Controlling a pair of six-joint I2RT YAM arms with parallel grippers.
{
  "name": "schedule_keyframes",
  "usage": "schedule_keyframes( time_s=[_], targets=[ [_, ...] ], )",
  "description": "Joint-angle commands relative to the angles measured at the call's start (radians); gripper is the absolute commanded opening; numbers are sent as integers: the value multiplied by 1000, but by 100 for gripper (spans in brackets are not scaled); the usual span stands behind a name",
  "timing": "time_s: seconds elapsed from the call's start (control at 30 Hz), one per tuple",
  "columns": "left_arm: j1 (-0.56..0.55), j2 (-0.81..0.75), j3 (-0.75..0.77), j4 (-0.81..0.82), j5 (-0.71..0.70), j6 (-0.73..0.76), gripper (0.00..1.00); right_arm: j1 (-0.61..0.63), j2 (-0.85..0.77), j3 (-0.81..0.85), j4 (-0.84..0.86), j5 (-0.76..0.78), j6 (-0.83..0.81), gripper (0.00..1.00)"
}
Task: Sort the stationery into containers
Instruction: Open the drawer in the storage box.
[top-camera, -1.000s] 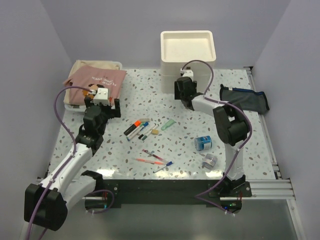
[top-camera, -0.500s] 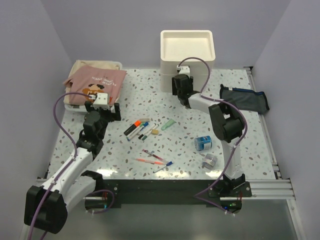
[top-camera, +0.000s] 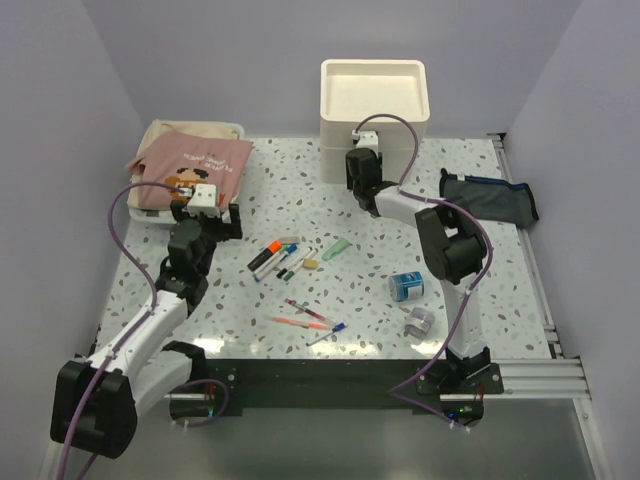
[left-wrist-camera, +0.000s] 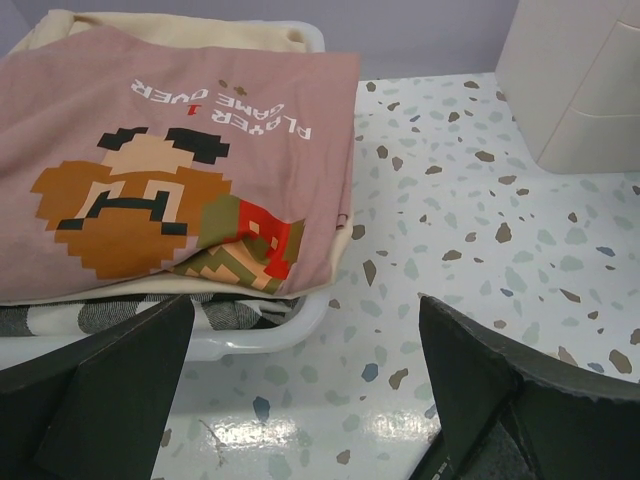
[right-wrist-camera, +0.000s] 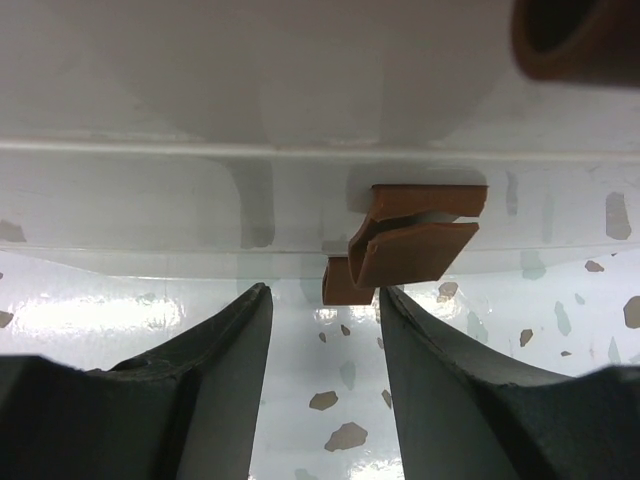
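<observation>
The cream-white drawer unit stands at the back of the table. My right gripper is low against its front. In the right wrist view its jaws are open and narrow. The bottom drawer's brown handle sits just beyond the right fingertip, with nothing between the fingers. The navy pouch lies at the right. Markers, a pale-green highlighter, thin pens, a blue roll and a grey roll lie loose mid-table. My left gripper is wide open and empty over bare tabletop.
A white tray holding folded cloth with a pink pixel-art print sits at the back left, just ahead of the left fingers. Purple walls close in the table on three sides. A metal rail runs along the right edge.
The right gripper has moved in closer to the drawer unit's front and its jaws have narrowed. The left arm has shifted only slightly.
</observation>
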Motion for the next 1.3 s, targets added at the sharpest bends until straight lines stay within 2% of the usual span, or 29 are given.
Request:
schedule_keyframes(
  time_s=[0.0,0.17,0.3,0.57,0.63,0.67,0.77,0.93,1.23,1.27],
  targets=[
    [14,-9,-2,71,-1,-1,100,-2,18,12,11,30,11,47],
    [19,-21,-2,63,2,-4,100,-2,32,13,4,31,19,42],
    [22,-25,-7,71,2,1,100,-4,41,32,-19,43,20,43],
    [25,-41,-24,89,13,-4,100,-4,60,53,-67,73,10,38],
    [27,-44,-30,92,12,-4,100,-4,69,53,-55,76,-9,30],
    [27,-44,-31,94,12,-4,100,-7,72,56,-52,76,-18,18],
    [28,-44,-36,92,12,-5,100,-8,73,53,-39,71,-26,0],
    [30,-48,-32,85,16,-10,100,5,29,21,-55,67,-9,0],
    [33,-70,-48,89,21,-10,100,48,-132,-158,-73,83,33,0],
    [33,-70,-51,91,22,-10,100,48,-132,-163,-58,93,25,3]
  ],
)
